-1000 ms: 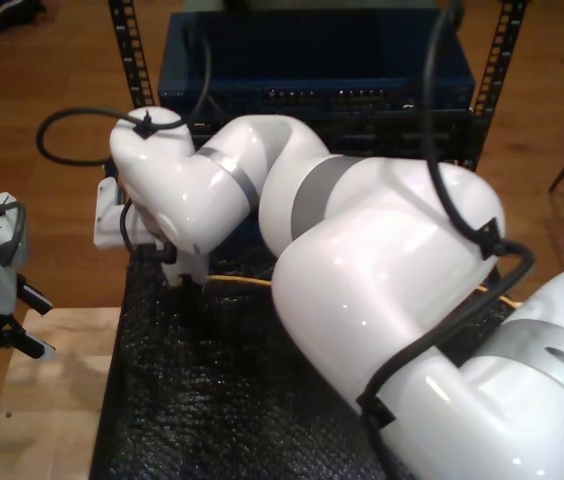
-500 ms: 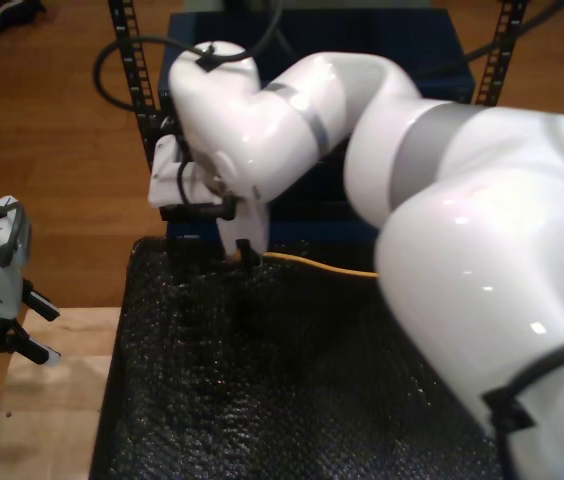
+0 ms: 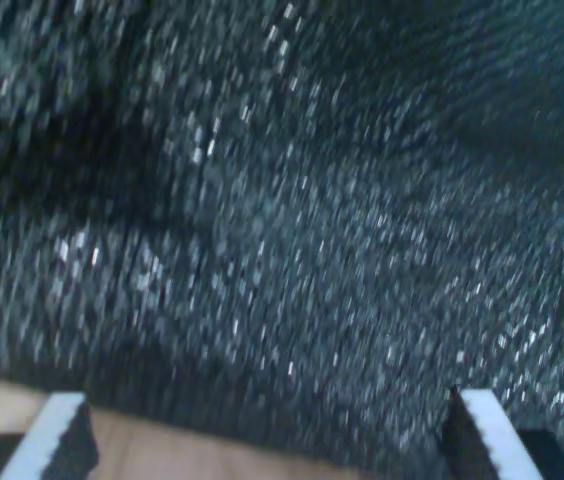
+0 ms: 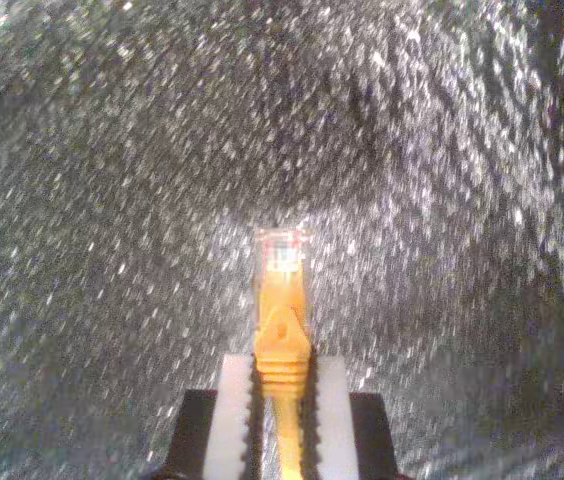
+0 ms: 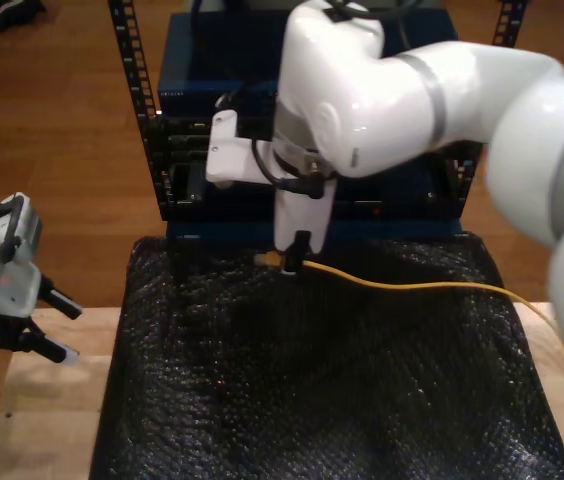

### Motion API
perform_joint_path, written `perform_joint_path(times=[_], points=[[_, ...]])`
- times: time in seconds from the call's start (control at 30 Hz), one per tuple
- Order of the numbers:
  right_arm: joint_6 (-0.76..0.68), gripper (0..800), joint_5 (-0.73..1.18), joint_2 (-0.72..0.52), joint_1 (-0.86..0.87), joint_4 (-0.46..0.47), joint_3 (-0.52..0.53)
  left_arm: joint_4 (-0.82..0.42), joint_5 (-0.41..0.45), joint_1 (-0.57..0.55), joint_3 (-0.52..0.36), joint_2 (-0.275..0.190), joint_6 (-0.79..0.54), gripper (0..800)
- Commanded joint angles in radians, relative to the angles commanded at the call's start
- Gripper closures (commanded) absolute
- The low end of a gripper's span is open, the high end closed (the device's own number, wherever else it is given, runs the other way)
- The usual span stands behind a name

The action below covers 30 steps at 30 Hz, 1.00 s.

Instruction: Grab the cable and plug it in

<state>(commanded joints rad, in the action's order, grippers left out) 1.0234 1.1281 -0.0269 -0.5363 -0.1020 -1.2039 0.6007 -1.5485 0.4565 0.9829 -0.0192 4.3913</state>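
Since the earlier exterior frames, the big white arm has swung from the left-centre of the frame up toward centre top, and the cable (image 5: 432,288) end has lifted off the mat with it; the arm at the exterior view's left edge has barely shifted.

Cable now: yellow-orange, thin, runs from the grip at frame centre across the black mat (image 5: 262,400) to the exterior view's right edge, then down that edge. Clear plug (image 4: 280,250) sticks out past the jaws in the second wrist view, roughly level above the mat. Blue rack unit (image 5: 202,100) with ports sits at upper centre of the exterior view, just behind the grip.

Handling, my guess: light, floppy along its length, so the tail will drag and sag. Plug is small, hard plastic, latch tab likely fragile. Best hold is on the stiff boot right behind the plug, which is where it is pinched.

My second gripper (image 4: 282,385): jaws pressed in on the orange boot, both serrated pads touching it, no gap seen.

My first gripper (image 3: 262,440): fingers spread wide, nothing between them, looking over the mat and its wooden edge. In the exterior view it hangs at centre left, over the wooden tabletop (image 5: 52,420).
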Motion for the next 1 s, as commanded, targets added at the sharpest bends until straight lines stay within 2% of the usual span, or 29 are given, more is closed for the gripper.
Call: perform_joint_path(times=[0.17, 0.4, 0.7, 0.87, 1.0], points=[[0.057, 797, 0.002, -0.106, 0.028, -0.080, 0.060, 0.043, -0.032, -0.066, -0.002, -0.008, -0.003, 0], [0.112, 797, 0.080, -0.224, 0.133, -0.189, 0.097, 0.101, -0.026, -0.239, 0.014, -0.017, 0.000, 0], [0.129, 797, 0.106, -0.344, 0.190, -0.213, 0.115, 0.213, -0.020, -0.436, 0.149, -0.011, 0.011, 0], [0.129, 797, 0.110, -0.368, 0.209, -0.215, 0.115, 0.296, -0.018, -0.508, 0.172, -0.011, 0.014, 0], [0.130, 797, 0.112, -0.376, 0.221, -0.218, 0.115, 0.351, -0.018, -0.519, 0.184, -0.009, 0.011, 0]])
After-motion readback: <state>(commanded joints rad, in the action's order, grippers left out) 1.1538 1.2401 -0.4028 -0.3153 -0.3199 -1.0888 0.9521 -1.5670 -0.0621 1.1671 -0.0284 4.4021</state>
